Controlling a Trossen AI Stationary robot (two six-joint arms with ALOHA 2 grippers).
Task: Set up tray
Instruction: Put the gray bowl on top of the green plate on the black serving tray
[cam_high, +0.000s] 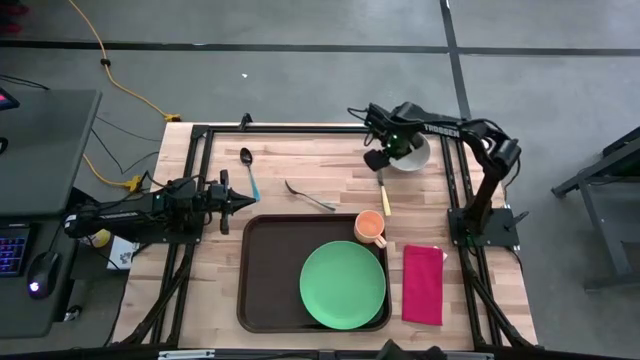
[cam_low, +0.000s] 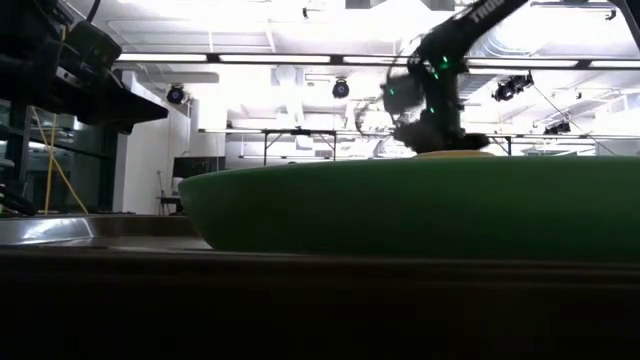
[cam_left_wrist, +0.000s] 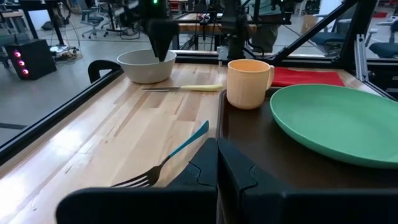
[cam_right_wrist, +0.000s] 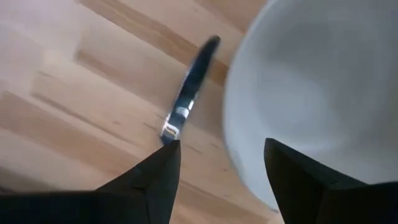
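Right jaws (cam_right_wrist: 221, 171) open, straddling the bowl (cam_high: 410, 152) rim, upper right of the high view; left jaws (cam_high: 247, 201) closed, empty, mid-left. One tray (cam_high: 270, 270) bottom center: one plate (cam_high: 343, 284), one cup (cam_high: 370, 227) on it. Off-tray: one spoon (cam_high: 248, 168), fork (cam_high: 308, 196), knife (cam_high: 383, 194), napkin (cam_high: 423, 284). Tray's left half bare.

White "TROS…" lettering (partly cut off) on right arm (cam_low: 480, 12)
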